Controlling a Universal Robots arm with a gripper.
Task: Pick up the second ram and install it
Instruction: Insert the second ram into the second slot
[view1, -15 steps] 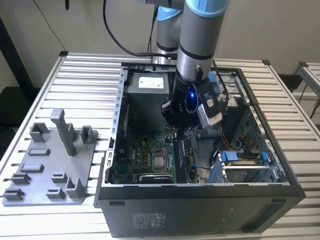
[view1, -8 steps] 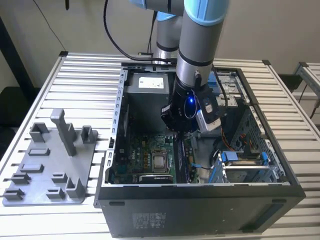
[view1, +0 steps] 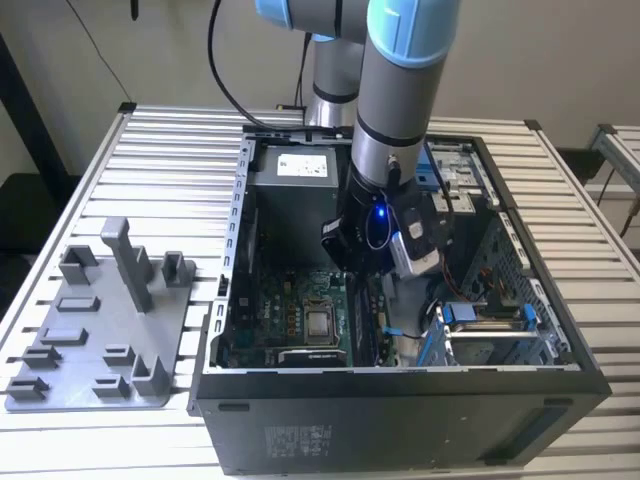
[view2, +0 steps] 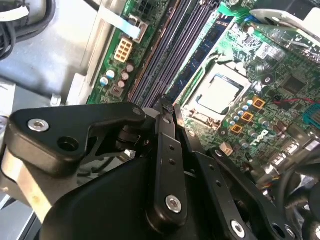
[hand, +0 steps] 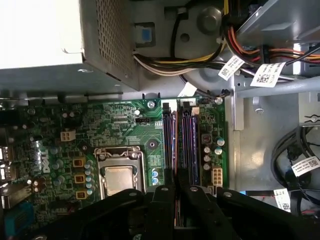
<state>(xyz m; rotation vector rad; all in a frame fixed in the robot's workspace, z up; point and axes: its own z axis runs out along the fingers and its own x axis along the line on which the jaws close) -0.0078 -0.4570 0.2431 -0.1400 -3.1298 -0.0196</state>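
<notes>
the gripper (hand: 175, 192) sits nearly closed just above the motherboard's ram slots (hand: 179, 142), holding a ram stick.

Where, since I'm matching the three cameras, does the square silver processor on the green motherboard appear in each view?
Exterior view: the square silver processor lies inside the open black computer case, at the exterior view's left of the long dark memory slots.
First wrist view: the processor sits in its metal frame, beside the slots.
Second wrist view: the processor lies beside the slots.
Shared landmark: the memory slots.
</notes>
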